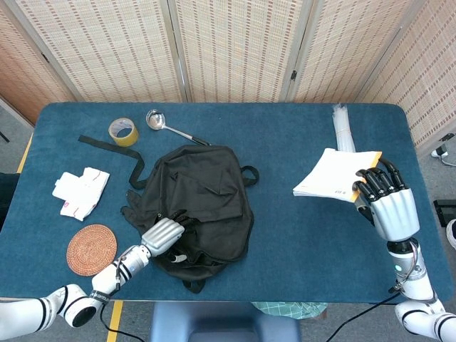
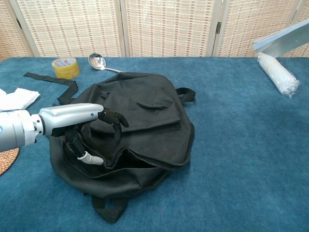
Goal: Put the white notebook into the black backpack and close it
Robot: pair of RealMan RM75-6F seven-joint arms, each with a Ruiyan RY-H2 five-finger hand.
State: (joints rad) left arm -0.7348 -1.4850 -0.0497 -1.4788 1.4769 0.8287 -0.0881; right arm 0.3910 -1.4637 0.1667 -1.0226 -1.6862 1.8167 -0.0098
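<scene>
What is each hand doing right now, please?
Left hand: grips the black backpack at its opening.
Right hand: holds the white notebook above the table.

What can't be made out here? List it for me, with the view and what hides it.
- Inside of the black backpack: dark in both views, the left hand partly covers the opening.
- White notebook: chest view, cut off by the right edge; print too small in head view.
- Right hand: absent from chest view.
</scene>
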